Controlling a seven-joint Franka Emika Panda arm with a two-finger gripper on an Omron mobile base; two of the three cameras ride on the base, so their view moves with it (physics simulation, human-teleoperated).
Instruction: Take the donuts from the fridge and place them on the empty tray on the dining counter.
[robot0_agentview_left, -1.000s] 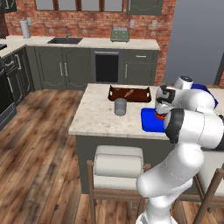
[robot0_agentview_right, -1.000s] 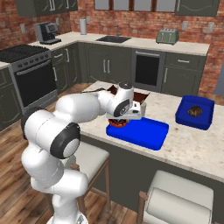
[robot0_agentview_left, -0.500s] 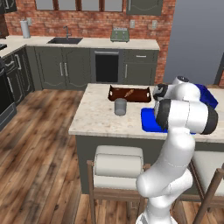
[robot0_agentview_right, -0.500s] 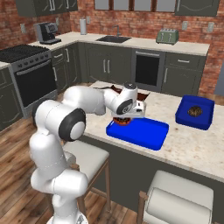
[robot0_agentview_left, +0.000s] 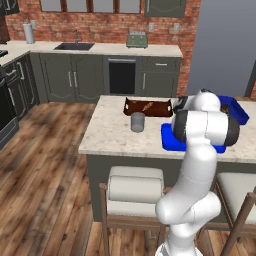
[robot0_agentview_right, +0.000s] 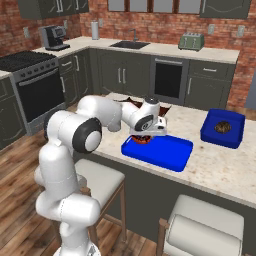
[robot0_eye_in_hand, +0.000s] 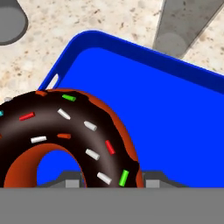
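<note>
A ring donut (robot0_eye_in_hand: 83, 131) with dark chocolate icing and coloured sprinkles sits between my two fingertips (robot0_eye_in_hand: 73, 177), and my gripper (robot0_agentview_right: 144, 138) is shut on it. The donut (robot0_agentview_right: 141, 140) hangs just above the left end of the bright blue tray (robot0_agentview_right: 167, 152), whose floor (robot0_eye_in_hand: 175, 127) is bare beneath it. The tray (robot0_agentview_left: 167, 139) lies on the beige speckled dining counter (robot0_agentview_right: 220, 172), near its front edge. My own arm covers the hand in the left base view. The light-grey fridge (robot0_agentview_left: 225, 47) stands at the back right.
A darker blue tray (robot0_agentview_right: 223, 129) holding something brown sits at the counter's right. A dark brown tray (robot0_agentview_left: 148, 107) and a grey cup (robot0_agentview_left: 137, 122) stand left of the blue tray. White-cushioned stools (robot0_agentview_left: 135, 189) line the near side.
The arm's elbow has swung up and closer to the counter. The gripper with the donut has stayed over the tray's left end.
</note>
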